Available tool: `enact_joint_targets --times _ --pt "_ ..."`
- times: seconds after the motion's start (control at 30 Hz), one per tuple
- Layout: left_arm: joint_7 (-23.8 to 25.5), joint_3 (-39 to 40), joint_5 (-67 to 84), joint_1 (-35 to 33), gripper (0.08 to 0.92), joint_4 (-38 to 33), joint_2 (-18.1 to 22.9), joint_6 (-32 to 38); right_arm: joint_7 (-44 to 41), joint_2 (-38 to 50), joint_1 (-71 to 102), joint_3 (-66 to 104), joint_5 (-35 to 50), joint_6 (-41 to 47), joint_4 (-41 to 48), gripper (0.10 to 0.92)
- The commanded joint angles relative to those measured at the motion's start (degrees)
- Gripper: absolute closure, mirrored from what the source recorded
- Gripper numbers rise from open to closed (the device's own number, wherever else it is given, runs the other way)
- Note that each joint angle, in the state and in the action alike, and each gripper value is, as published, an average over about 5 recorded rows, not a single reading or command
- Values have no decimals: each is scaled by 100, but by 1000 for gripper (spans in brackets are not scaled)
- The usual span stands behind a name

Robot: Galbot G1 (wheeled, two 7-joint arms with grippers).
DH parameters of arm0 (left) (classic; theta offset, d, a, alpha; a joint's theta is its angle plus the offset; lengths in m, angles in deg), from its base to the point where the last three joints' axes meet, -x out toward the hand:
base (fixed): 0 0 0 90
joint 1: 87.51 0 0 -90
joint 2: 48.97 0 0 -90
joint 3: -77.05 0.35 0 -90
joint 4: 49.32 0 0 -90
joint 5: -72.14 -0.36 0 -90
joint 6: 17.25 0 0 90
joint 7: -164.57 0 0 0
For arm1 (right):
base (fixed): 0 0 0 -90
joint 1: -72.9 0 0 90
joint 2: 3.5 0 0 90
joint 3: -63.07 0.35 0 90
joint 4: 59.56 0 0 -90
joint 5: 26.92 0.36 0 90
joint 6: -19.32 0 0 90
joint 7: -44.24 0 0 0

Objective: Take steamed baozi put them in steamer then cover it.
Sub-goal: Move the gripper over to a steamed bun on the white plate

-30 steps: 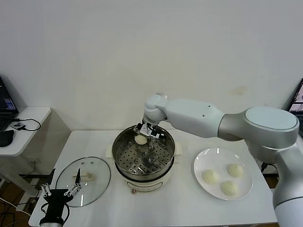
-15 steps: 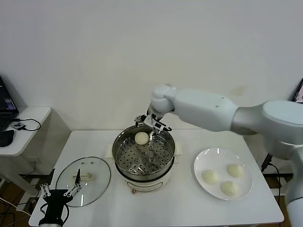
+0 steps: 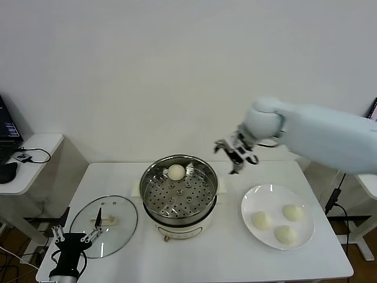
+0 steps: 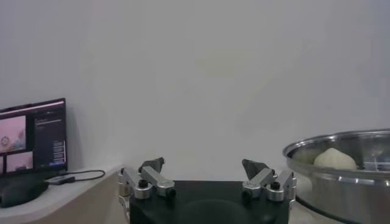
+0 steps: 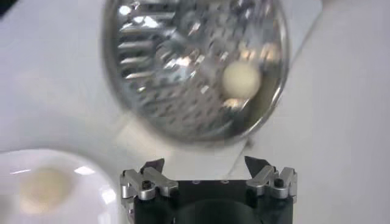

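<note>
**Right pincer empty above the bench, one bun in the steamer**

Right pincer (image 3: 235, 154) hangs in the air with its fingers spread wide and nothing between them, up above the gap that lies between the round shiny steel steamer (image 3: 178, 191) and the flat white round plate (image 3: 277, 216). Below and to the left of this pincer, one smooth cream-white steamed bun (image 3: 176, 171) sits on the perforated steel tray inside the steamer, close to the far wall of the pot; being round, it shows no long axis. The right wrist view looks down past the open fingers onto the same bun (image 5: 242, 78) at the tray's edge. Below and to the right of the pincer, three more cream-white buns (image 3: 284, 222) lie on the plate, apart from one another.

Left pincer (image 3: 74, 237) is parked well above the near left corner of the white bench (image 3: 235, 259), fingers also spread and holding nothing. Just beyond it, the round clear glass cover (image 3: 103, 226) with its metal rim lies flat on the bench, left of the steamer and not touching it. Its cream bar handle (image 3: 103, 220) faces up, its long axis running roughly left to right.
</note>
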Motion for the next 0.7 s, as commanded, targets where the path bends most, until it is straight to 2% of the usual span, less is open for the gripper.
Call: enact_joint_targets --times 0.03,0.3,0.7 --pt "-3 73 -7 6 177 17 -17 -2 -114 1458 202 -20 -171 601 -854 203" --pt "-18 7 12 11 177 4 -83 -5 2 1701 1231 212 -732 607 -755 203" --pt "-10 -21 -6 -16 177 2 -41 -15 170 1463 3463 1632 -1397 593 -288 202"
